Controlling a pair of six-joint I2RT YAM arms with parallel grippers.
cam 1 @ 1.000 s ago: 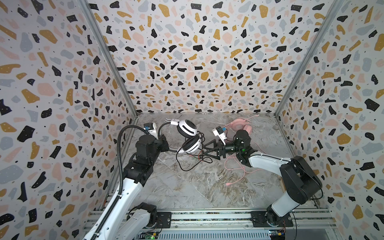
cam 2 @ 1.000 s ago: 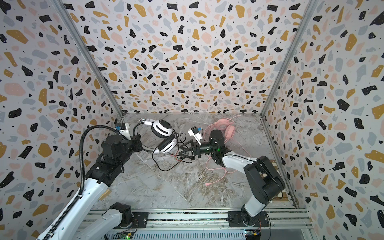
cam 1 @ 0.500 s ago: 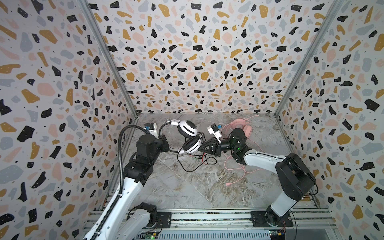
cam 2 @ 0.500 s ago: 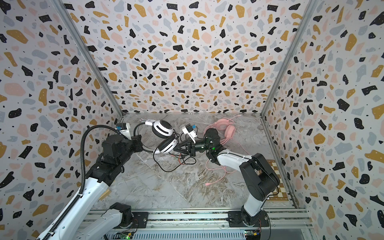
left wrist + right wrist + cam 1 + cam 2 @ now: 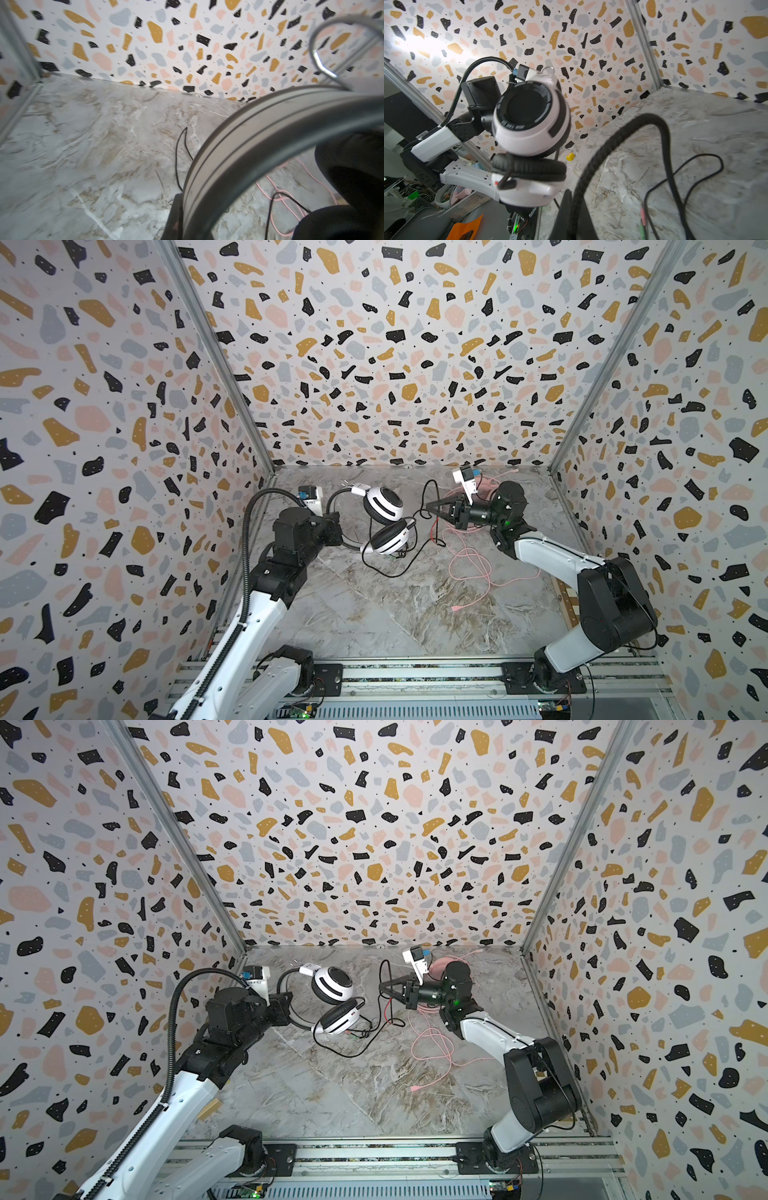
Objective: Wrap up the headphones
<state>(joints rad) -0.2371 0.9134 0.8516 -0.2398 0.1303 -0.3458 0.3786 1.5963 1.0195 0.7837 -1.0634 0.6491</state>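
In both top views the white headphones [image 5: 383, 503] [image 5: 332, 980] hang left of centre above the marble floor [image 5: 374, 614], one cup above the other. The left gripper [image 5: 337, 529] [image 5: 286, 1006] is closed on their black headband [image 5: 330, 502]. Right of centre, the right gripper [image 5: 430, 506] [image 5: 383, 988] has its jaws pressed together on the black cable [image 5: 428, 485] [image 5: 380, 969], which arches above the tips and trails down toward frame centre. The pink headphones [image 5: 438, 967] are mostly hidden behind that wrist, and their pink cable [image 5: 469, 568] [image 5: 432, 1048] lies loose below it.

In the left wrist view the headband [image 5: 249, 135] sweeps close past the lens, pinned between the fingers [image 5: 176, 216]. The pink cable lies on the floor beyond; the black one hangs in the air.

In the right wrist view the braided black cable [image 5: 623, 133] rises in an arch out of the closed fingers [image 5: 566, 207], with the white cups [image 5: 529, 116] just beyond.

The step in hand looks like the start of winding the white set's cable. The next move calls for carrying the pinched cable around the headphones while the left arm holds them steady. A lot of slack remains. The pink set looks untouched.
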